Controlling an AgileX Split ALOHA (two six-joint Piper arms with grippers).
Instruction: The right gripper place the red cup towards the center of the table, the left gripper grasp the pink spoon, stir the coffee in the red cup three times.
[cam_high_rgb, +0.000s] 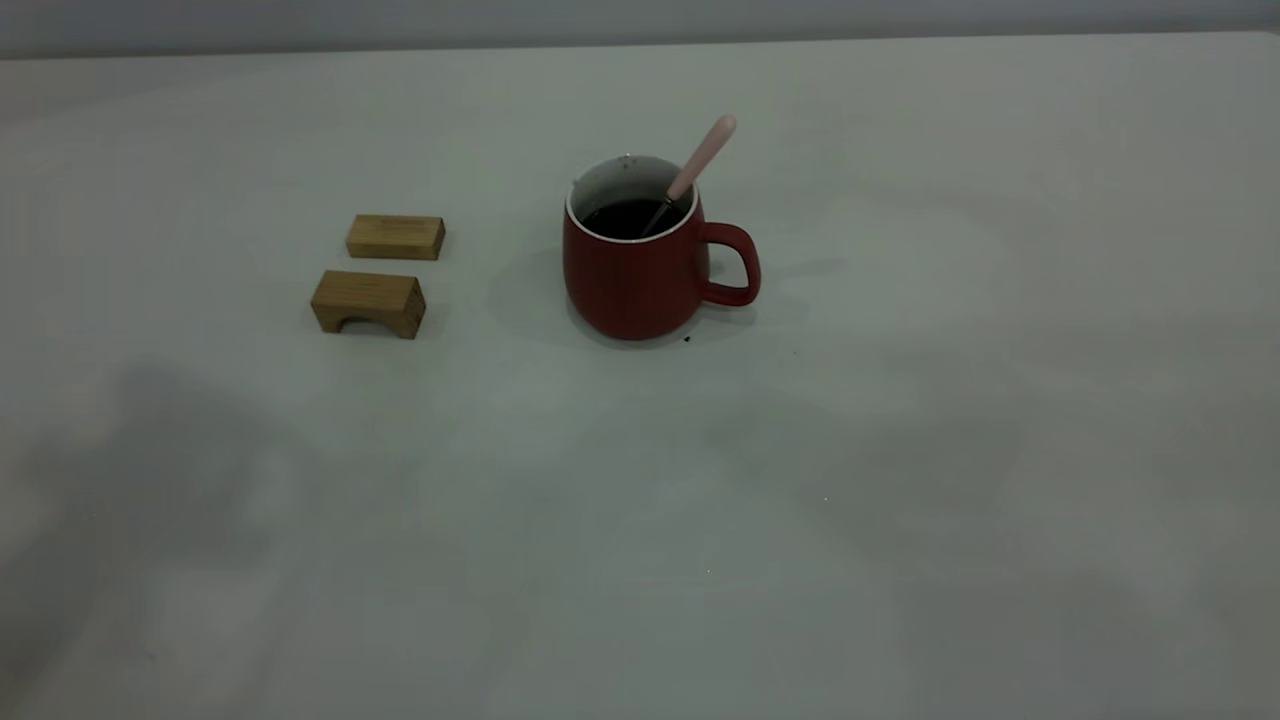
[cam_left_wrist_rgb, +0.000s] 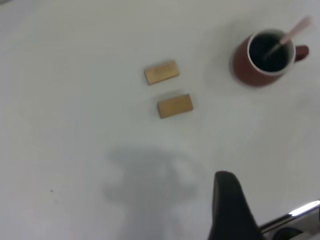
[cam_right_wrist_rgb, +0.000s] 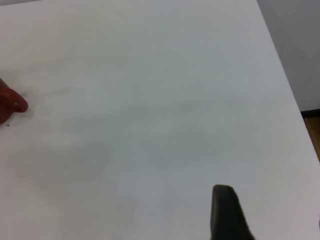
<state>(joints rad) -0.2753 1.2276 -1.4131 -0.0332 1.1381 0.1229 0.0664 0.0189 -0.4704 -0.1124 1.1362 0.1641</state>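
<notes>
- Pink spoon (cam_high_rgb: 704, 158) leans in the red cup (cam_high_rgb: 640, 270) near table (cam_high_rgb: 900, 480) centre; handle up, tilted toward cup's handle side, bowl sunk in coffee (cam_high_rgb: 625, 218).
- Cup upright, loop handle facing the right arm's side.
- 2 wooden blocks (cam_high_rgb: 380, 272) on the left arm's side, apart from cup.
- Left gripper (cam_left_wrist_rgb: 232, 210) & right gripper (cam_right_wrist_rgb: 227, 212): one dark finger each, cut off; can't tell jaw spread, both well clear of cup.

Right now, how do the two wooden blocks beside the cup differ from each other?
The far block is a plain flat slab; the near block has an arch cut in its underside, like a little bridge. The near one stands taller. Both are tan wood, lying apart on the table, left of the red cup.
</notes>
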